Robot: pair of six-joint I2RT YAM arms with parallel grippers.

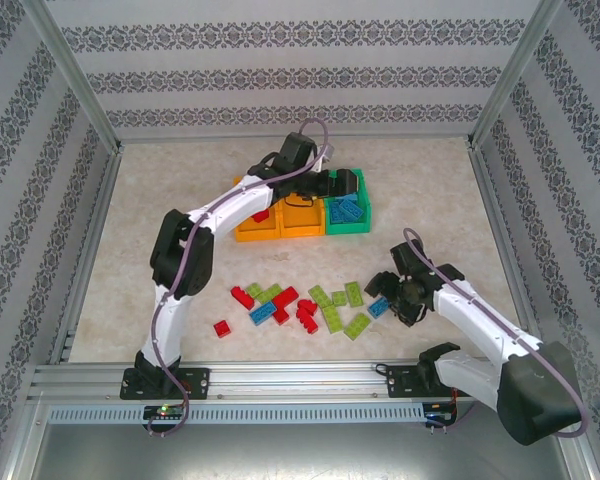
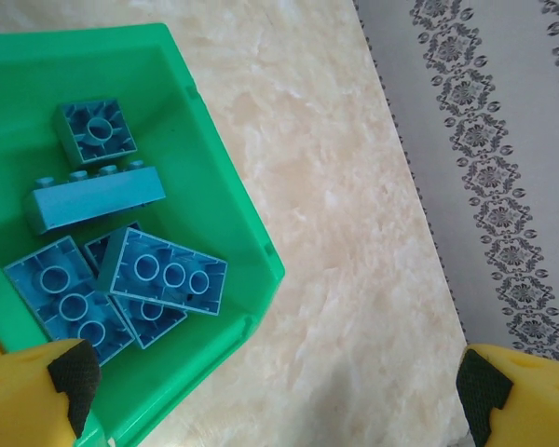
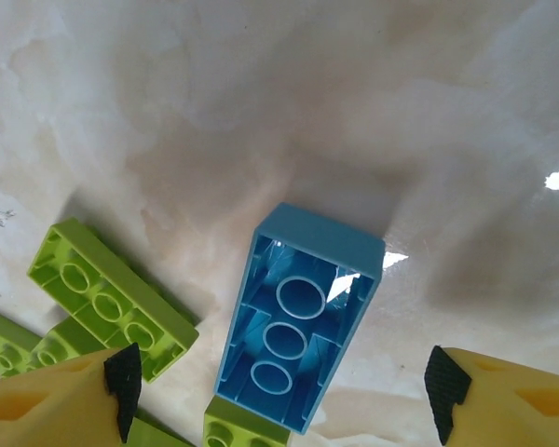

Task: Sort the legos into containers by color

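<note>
Three bins stand in a row at the back: two orange bins (image 1: pixel 255 228) (image 1: pixel 302 220) and a green bin (image 1: pixel 350 222). In the left wrist view the green bin (image 2: pixel 214 168) holds several blue legos (image 2: pixel 163 270). My left gripper (image 2: pixel 275 396) hangs open and empty over that bin's back part, also seen from above (image 1: pixel 327 184). My right gripper (image 3: pixel 279 391) is open, low over an upside-down blue lego (image 3: pixel 303 321) that lies between its fingers, untouched. From above, my right gripper (image 1: pixel 390 297) sits at the right end of the loose pile.
Loose red (image 1: pixel 242 296), blue (image 1: pixel 261 314) and lime (image 1: pixel 355 325) legos are scattered in front of the bins. Lime legos (image 3: pixel 112 298) (image 3: pixel 247 433) lie close to the blue one. A single red lego (image 1: pixel 222 328) sits apart at the left. Patterned walls (image 1: pixel 280 75) enclose the table.
</note>
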